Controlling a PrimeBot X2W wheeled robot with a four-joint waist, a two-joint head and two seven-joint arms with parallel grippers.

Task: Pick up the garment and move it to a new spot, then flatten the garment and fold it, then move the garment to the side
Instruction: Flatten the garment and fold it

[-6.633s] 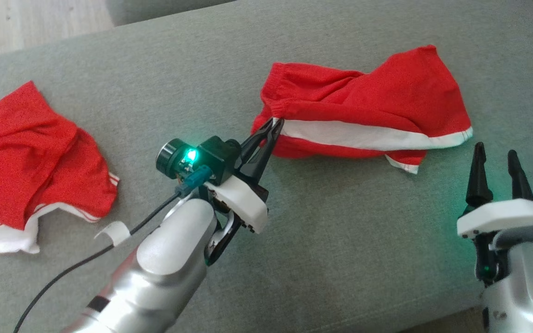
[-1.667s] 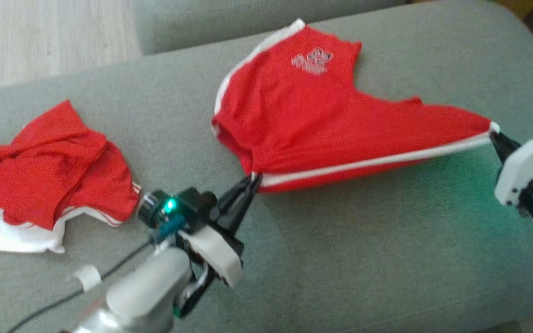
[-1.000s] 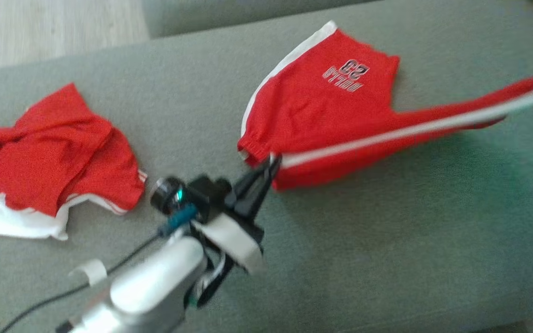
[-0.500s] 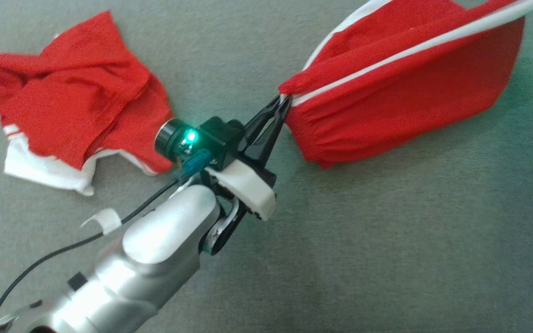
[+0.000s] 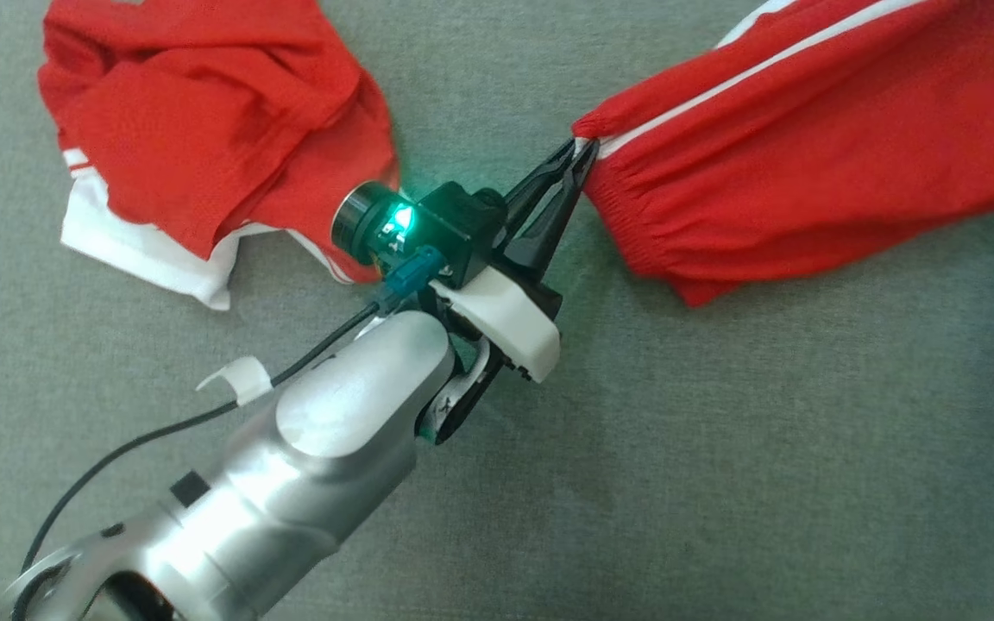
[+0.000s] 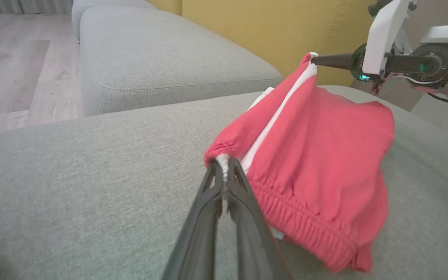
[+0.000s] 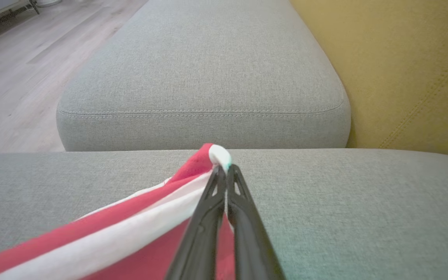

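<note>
- Shorts [image 5: 808, 147] in the head view, crumpled on the cushion [image 5: 721, 448] seconds earlier, hung stretched from 12 towards 3 o'clock. The left gripper [image 5: 579, 155] was pinched shut on the waistband corner. The camera had tipped down, so the other pair [image 5: 204, 112] at 11 o'clock only seemed shifted.
- Left wrist view: the right gripper [image 6: 317, 60] at 2 o'clock was clamped on the far corner, higher up.
- Right wrist view: the closed jaws held that white-tipped corner at centre. The grippers had come down, and letting go of the shorts seemed next.

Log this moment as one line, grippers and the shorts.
left gripper shut on waistband of red shorts | right gripper shut on far corner | shorts strung between both | other red garment crumpled on sofa
</note>
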